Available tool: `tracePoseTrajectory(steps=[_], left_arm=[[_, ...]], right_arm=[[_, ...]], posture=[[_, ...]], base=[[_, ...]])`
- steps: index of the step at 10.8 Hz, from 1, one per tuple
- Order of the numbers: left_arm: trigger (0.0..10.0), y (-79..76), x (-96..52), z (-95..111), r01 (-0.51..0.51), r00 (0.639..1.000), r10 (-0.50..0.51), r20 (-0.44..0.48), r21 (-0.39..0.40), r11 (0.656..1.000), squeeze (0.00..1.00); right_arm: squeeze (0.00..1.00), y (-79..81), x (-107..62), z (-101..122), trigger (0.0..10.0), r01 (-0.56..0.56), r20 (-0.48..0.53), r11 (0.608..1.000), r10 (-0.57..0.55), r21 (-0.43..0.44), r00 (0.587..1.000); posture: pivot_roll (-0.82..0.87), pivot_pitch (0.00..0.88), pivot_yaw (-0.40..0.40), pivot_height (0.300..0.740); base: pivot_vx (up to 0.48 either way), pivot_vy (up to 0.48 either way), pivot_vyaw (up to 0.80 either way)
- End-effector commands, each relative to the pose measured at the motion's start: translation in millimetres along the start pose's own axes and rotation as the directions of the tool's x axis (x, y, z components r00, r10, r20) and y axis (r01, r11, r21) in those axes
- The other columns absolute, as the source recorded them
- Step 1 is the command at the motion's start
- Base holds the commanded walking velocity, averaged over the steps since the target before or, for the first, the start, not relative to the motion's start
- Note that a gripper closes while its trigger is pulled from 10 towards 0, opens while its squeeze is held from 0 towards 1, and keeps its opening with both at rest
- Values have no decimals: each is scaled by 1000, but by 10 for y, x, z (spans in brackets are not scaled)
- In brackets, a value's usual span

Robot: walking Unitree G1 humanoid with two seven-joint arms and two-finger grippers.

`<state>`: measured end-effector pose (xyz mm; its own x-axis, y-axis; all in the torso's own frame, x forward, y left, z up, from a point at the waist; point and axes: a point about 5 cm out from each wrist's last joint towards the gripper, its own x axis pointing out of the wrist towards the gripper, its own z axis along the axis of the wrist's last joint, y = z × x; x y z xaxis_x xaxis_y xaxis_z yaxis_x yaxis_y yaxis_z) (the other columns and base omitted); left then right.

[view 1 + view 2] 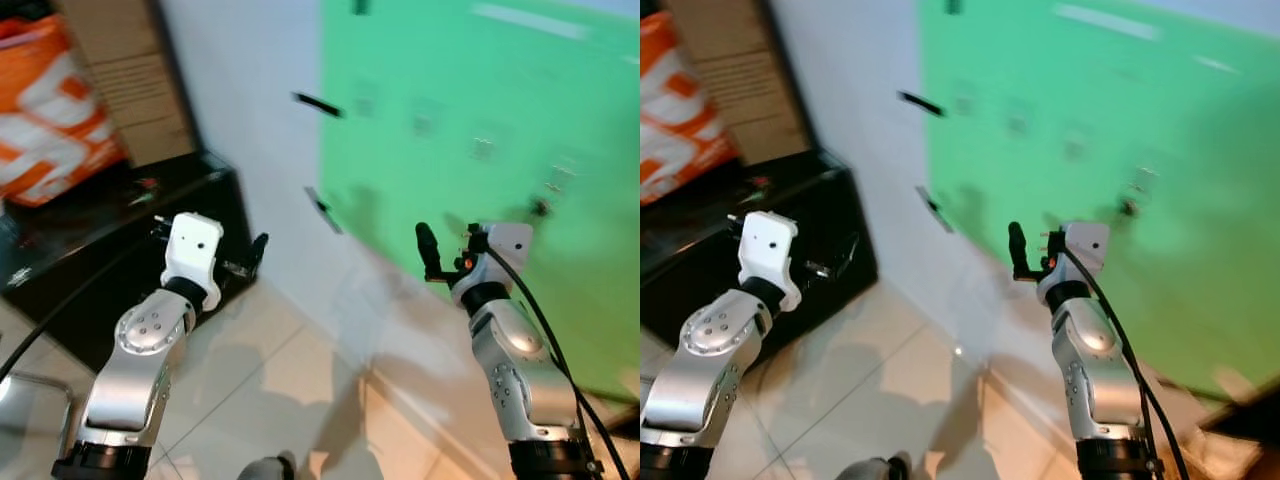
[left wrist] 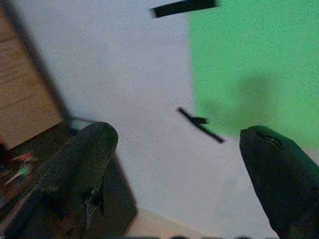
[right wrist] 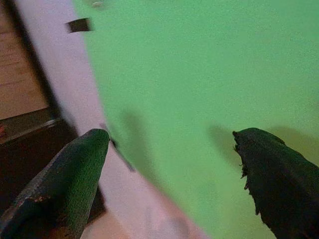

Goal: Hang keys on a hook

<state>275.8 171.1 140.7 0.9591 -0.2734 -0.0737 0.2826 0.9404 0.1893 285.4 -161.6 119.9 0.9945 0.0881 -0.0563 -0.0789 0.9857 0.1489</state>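
Both arms raised before a bright green wall panel carrying small blurred hooks; keys cannot be made out. Left gripper and right gripper: fingers spread wide, holding nothing. Low black cabinet at left.

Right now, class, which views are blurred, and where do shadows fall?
Both eye views are motion-blurred, smearing the hooks on the green board; the wrist views are soft, with each open claw, left claw and right claw, casting dim shadows on that board.
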Motion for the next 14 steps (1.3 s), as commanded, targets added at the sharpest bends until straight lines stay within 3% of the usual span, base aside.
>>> tracePoseTrajectory(steps=[1, 6, 8, 10, 14], left_arm=[[10000, 22, -17, -1, -11, 1000, 11, 3, 1, 1000, 0], [10000, 30, -22, -9, -15, 1000, 15, -1, 4, 1000, 0], [10000, 36, -30, -16, -13, 1000, 13, -6, 9, 1000, 0], [10000, 36, -16, -18, -8, 1000, 8, -7, 7, 1000, 0], [10000, -6, -9, 9, 2, 1000, -2, -2, 3, 1000, 0]], right_arm=[[1000, 66, 6, 29, 10000, -30, 4, 1000, 30, 9, 1000], [1000, 80, 22, 72, 10000, -21, 67, 999, 23, -25, 998], [1000, 55, 26, 91, 10000, 5, 89, 1000, -6, 11, 996], [1000, 77, 6, 83, 10000, -11, 80, 1000, 12, -14, 997], [1000, 121, -22, 23, 10000, -49, 49, 999, 48, 16, 998]], posture=[[-1, 0, 28, 740], [12, 0, 20, 740], [3, 0, 31, 740], [-11, 0, 40, 740], [12, 0, 29, 740]], base=[[311, 0, 800], [346, 0, 661], [354, 0, 0], [354, 0, 0], [350, 0, 800]])
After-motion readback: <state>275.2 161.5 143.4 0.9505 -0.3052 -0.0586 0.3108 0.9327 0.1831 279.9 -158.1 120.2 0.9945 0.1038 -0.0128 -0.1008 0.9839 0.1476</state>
